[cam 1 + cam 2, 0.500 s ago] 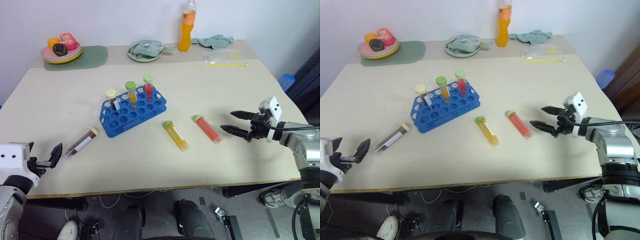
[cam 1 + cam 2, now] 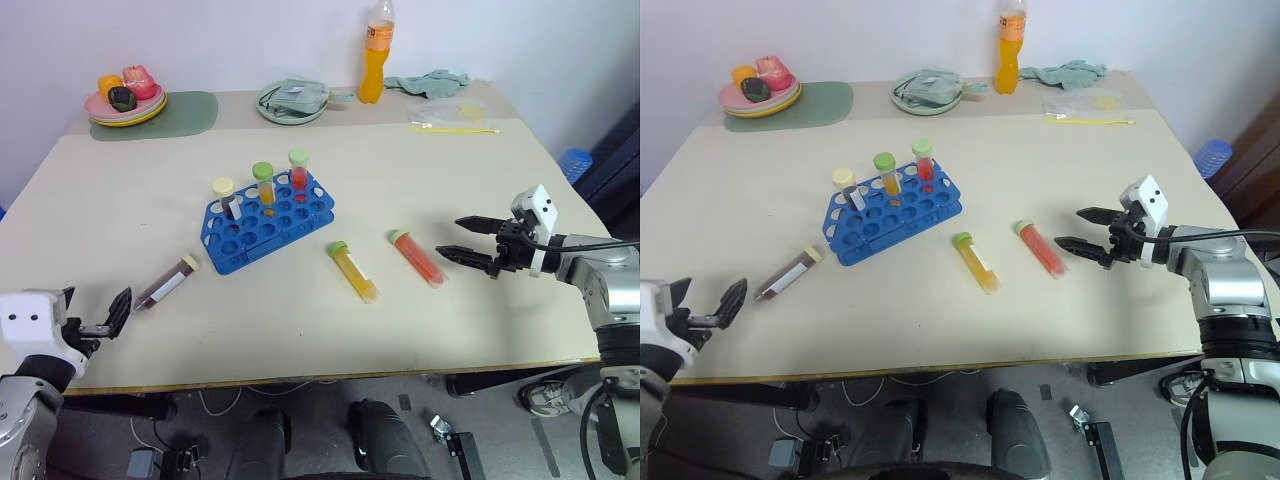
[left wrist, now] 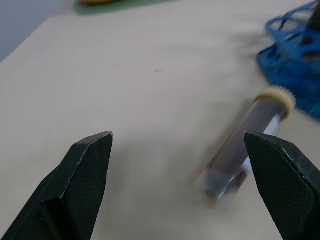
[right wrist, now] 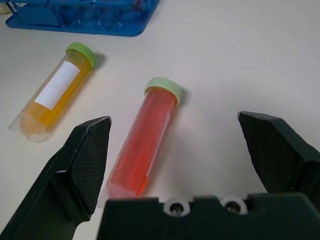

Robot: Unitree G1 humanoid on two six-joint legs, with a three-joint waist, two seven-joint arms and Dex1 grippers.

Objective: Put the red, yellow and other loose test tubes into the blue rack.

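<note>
The blue rack (image 2: 268,220) stands mid-table with three capped tubes upright in it. A red tube (image 2: 416,258) and a yellow tube (image 2: 353,271), both green-capped, lie flat to its right. A dark tube (image 2: 167,284) with a cream cap lies to its left. My right gripper (image 2: 450,237) is open just right of the red tube, whose body (image 4: 147,140) lies just beyond the spread fingers, untouched. My left gripper (image 2: 95,305) is open near the front left edge, with the dark tube (image 3: 245,145) a short way in front of it.
Along the back stand a plate of fruit (image 2: 125,105) on a green mat, a bowl with a cloth (image 2: 290,100), an orange drink bottle (image 2: 375,50), a crumpled cloth (image 2: 430,82) and a clear bag (image 2: 455,118). The table's front edge (image 2: 320,378) runs nearer to me than both grippers.
My right gripper has edged slightly closer to the red tube. The left gripper has barely shifted. No tube has moved.
</note>
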